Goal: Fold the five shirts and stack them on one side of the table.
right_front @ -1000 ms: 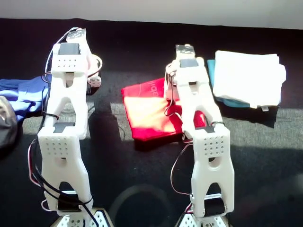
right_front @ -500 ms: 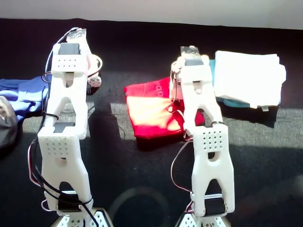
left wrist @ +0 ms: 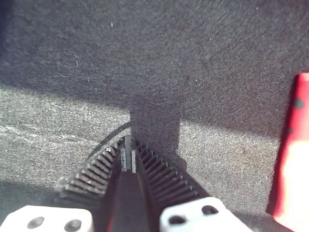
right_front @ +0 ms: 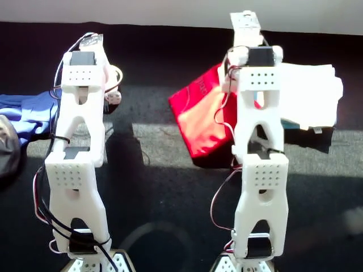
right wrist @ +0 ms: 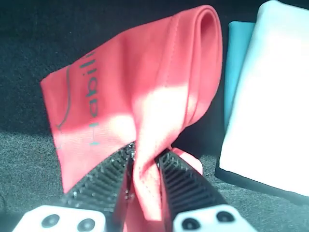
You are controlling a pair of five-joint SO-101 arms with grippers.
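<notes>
Right gripper was clamped on an edge of the folded red shirt, jaws pinching the fabric. The shirt hung tilted, just beside the white shirt, which lay folded on a teal shirt at the right side of the table. Left gripper was closed on nothing, teeth meshed, low over the table. Blue shirt lay crumpled at the left edge, beside the left arm.

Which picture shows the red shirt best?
The right wrist view: the red shirt is close, pinched in the right end effector. The high view has an arm across it; the left wrist view catches one edge.
</notes>
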